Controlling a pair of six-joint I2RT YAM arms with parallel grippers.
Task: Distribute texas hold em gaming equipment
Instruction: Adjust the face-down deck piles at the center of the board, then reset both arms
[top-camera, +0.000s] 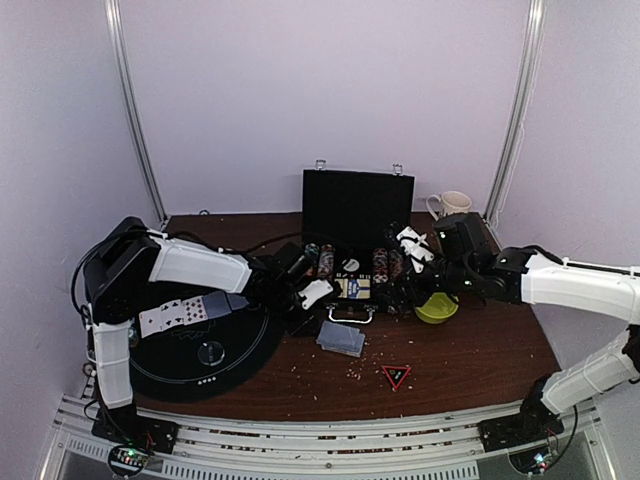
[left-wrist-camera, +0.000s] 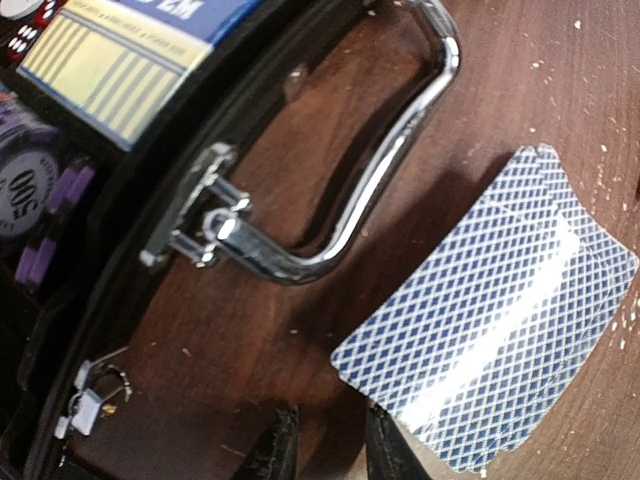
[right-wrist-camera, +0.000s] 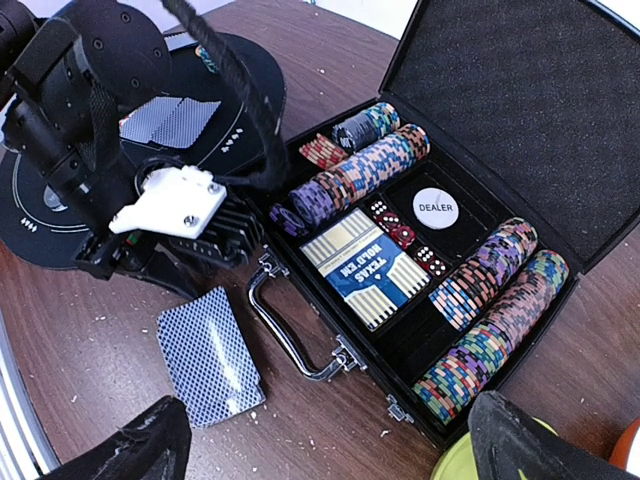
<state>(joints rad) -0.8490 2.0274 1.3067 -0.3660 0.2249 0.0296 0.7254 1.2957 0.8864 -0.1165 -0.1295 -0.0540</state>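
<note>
A blue-backed deck of cards (left-wrist-camera: 495, 310) lies on the brown table just in front of the open black case (top-camera: 358, 205), beside its chrome handle (left-wrist-camera: 400, 150). My left gripper (left-wrist-camera: 330, 445) hovers low at the deck's back-left corner. Its jaws stand narrowly apart with bare wood between them, and one fingertip (left-wrist-camera: 385, 440) meets the deck's edge. My right gripper (right-wrist-camera: 335, 445) hangs wide open above the case's front, empty. Inside the case are rows of poker chips (right-wrist-camera: 485, 270), a white dealer button (right-wrist-camera: 434, 207), dice (right-wrist-camera: 400, 235) and a blue card box (right-wrist-camera: 365, 265).
A round black mat (top-camera: 200, 350) at the left carries face-up cards (top-camera: 185, 312) and a clear disc (top-camera: 210, 350). A yellow-green bowl (top-camera: 437, 308) sits right of the case and a mug (top-camera: 450, 205) at the back right. A red triangle (top-camera: 396, 376) lies near the front.
</note>
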